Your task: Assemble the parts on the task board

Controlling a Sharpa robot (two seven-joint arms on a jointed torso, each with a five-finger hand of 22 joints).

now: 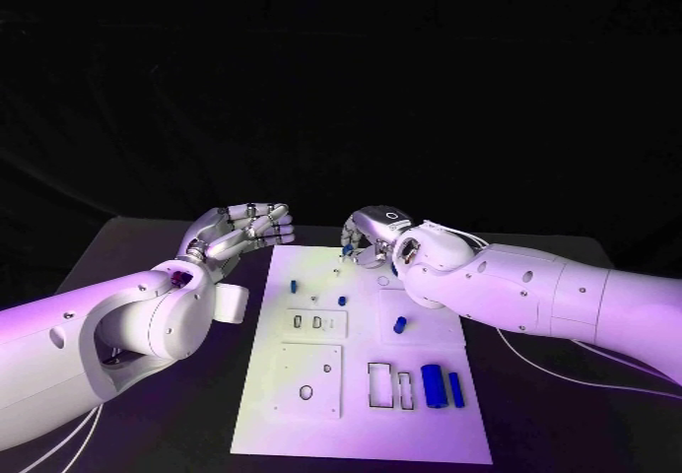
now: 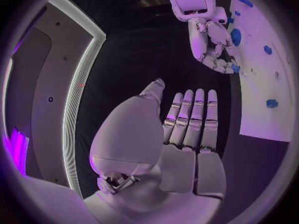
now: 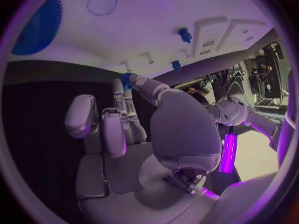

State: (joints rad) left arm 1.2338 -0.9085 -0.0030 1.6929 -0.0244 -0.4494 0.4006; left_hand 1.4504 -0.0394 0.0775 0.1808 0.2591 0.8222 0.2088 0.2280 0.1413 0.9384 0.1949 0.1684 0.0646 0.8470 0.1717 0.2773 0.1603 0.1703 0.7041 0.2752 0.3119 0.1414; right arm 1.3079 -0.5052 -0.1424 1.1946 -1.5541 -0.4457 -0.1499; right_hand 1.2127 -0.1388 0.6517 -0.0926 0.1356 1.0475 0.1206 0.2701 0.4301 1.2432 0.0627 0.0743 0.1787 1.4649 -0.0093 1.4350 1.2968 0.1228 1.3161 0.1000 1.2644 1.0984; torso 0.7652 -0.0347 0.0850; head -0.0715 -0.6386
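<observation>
The flat white rectangular task board [image 1: 363, 379] is seen lying in the middle of the black table [image 1: 128, 256]. The left silver hand [image 1: 244, 232] is held just beyond the board's far left corner, its fingers straight and side by side, with nothing in them. The right silver hand [image 1: 376, 236] is poised over the board's far edge, and a small blue part [image 3: 126, 79] is pinched at its fingertips. Two long blue cylindrical parts [image 1: 443, 386] are found lying side by side near the board's near right corner, and a short blue piece [image 1: 401, 323] sits towards the board's right side.
</observation>
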